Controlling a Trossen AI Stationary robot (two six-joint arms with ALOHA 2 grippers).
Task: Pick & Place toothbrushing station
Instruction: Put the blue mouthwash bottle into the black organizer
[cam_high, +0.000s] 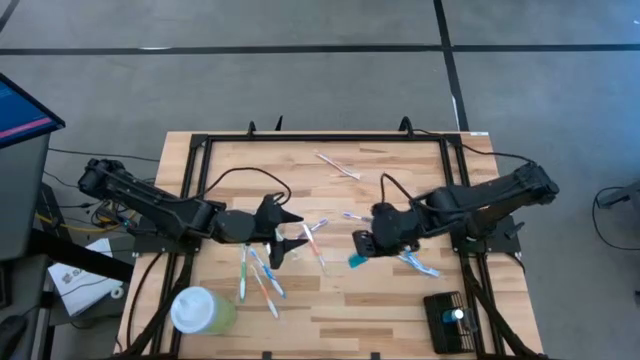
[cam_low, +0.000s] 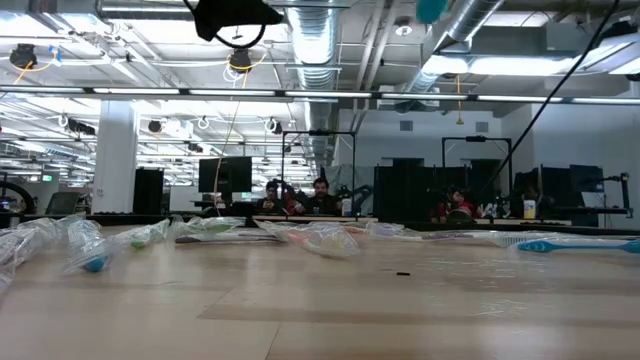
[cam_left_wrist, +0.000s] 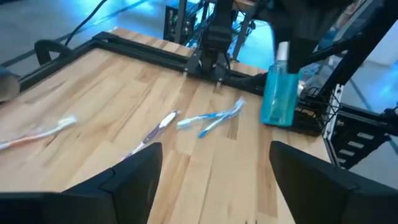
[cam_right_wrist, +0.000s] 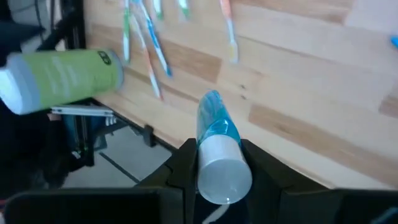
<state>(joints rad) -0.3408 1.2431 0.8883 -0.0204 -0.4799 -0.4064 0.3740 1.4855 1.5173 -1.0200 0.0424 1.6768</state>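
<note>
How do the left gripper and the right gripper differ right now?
The left gripper is open and holds nothing; the right gripper is shut on the blue bottle. The left gripper sits above the toothbrushes near the green cup; the right gripper sits right of centre, closer to the black holder. Both hang over the table.
</note>
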